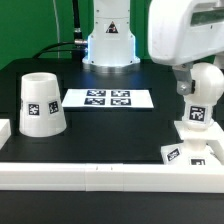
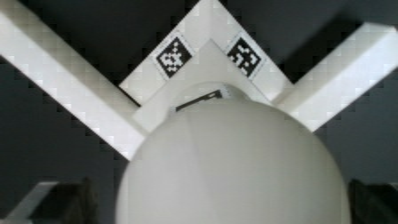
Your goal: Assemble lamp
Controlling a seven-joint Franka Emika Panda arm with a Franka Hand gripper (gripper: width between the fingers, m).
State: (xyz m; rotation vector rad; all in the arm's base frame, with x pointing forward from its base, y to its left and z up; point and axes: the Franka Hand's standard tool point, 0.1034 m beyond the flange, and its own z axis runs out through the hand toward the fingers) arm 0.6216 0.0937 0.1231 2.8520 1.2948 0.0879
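Note:
The white bulb (image 1: 205, 88) stands upright on the square flat base (image 1: 183, 152) at the exterior view's right, with a tag on its stem. My gripper (image 1: 200, 80) hangs over the bulb's round head, and one dark finger (image 1: 183, 84) shows beside it. In the wrist view the bulb head (image 2: 222, 150) fills the space between the jaws. My gripper (image 2: 217, 205) is open, and its dark fingers (image 2: 64, 202) stand apart from the head on both sides. A tagged corner of the base (image 2: 205, 58) shows beyond the bulb. The tapered shade (image 1: 42, 103) stands at the exterior view's left.
The marker board (image 1: 108, 99) lies flat mid-table, in front of the arm's base (image 1: 108, 40). A long white border rail (image 1: 100, 175) runs along the front edge. In the wrist view two rails (image 2: 54, 62) converge under the bulb.

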